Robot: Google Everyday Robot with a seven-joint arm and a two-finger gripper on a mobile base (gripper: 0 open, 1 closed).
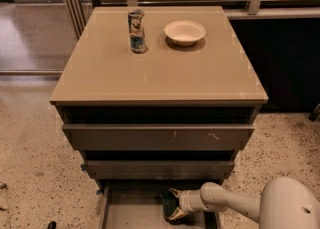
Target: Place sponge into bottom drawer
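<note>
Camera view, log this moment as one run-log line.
end effector: over open bottom drawer, open at sponge | sponge: released | cabinet top: can, bowl
</note>
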